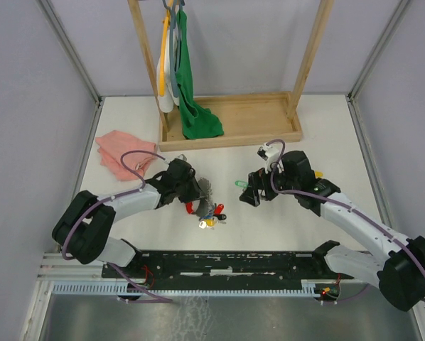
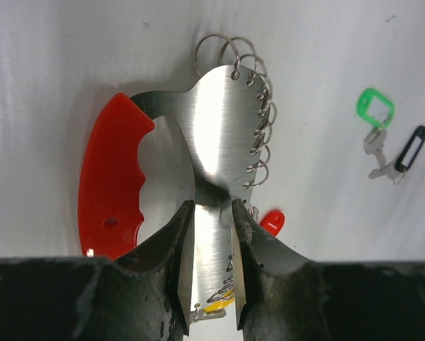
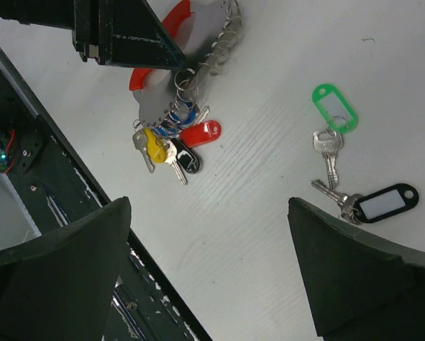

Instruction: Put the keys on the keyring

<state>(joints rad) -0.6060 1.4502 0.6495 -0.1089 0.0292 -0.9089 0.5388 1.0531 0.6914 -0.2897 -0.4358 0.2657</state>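
Observation:
The keyring (image 2: 219,135) is a brushed metal plate with a red handle (image 2: 113,177) and a row of small rings along its edge. My left gripper (image 2: 212,209) is partly open just over the middle of that plate. A bunch of keys (image 3: 173,142) with yellow, red and black tags hangs from it near the table's front. Two loose keys lie on the table to the right, one with a green tag (image 3: 333,110) and one with a black tag (image 3: 386,202). My right gripper (image 3: 209,213) hovers wide open over bare table beside them, holding nothing.
A pink cloth (image 1: 124,153) lies at the left behind the left arm. A wooden rack with a tray base (image 1: 234,128) stands at the back, with a green garment (image 1: 191,92) hanging on it. A black rail (image 1: 227,263) runs along the near edge.

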